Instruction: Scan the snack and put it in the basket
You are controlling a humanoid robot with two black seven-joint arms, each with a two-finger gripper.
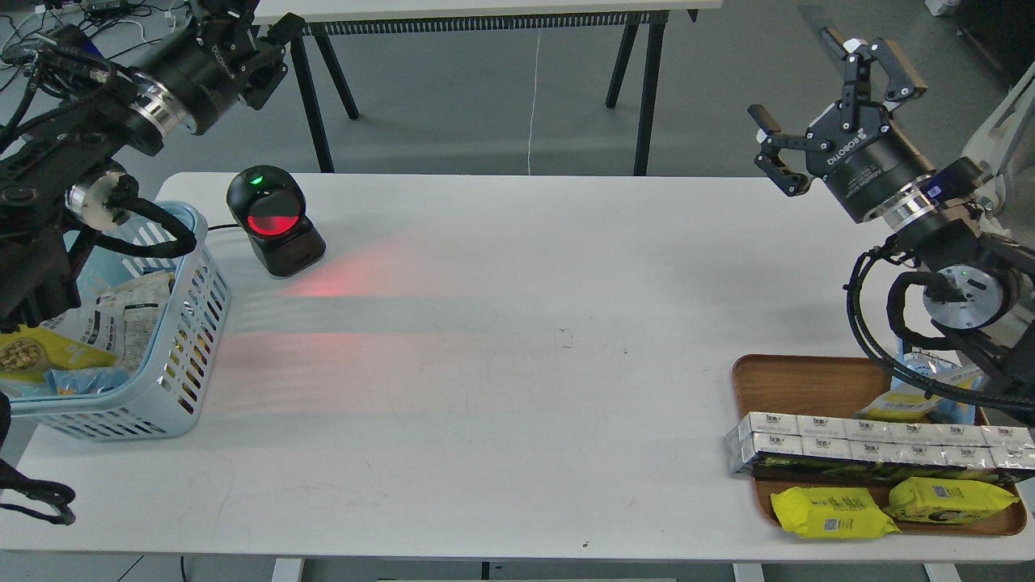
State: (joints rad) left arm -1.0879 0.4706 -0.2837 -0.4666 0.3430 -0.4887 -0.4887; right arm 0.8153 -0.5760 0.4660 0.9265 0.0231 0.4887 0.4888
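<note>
The snack (36,353) lies in the light blue basket (187,267) at the table's left edge. Its yellow lower part with the nut picture shows, and my left arm covers its white top. Other packets lie beside it in the basket. My left gripper (247,18) is high at the top left, beyond the basket. Its fingers stand apart with nothing between them, and the tips are cut off by the frame edge. My right gripper (796,81) is open and empty above the table's far right edge.
A black scanner (275,220) with a red window stands right of the basket and throws red light on the table. A brown wooden tray (800,380) at the front right holds a light-blue-and-yellow pouch (922,396), silver boxes (873,446) and two yellow packs (833,514).
</note>
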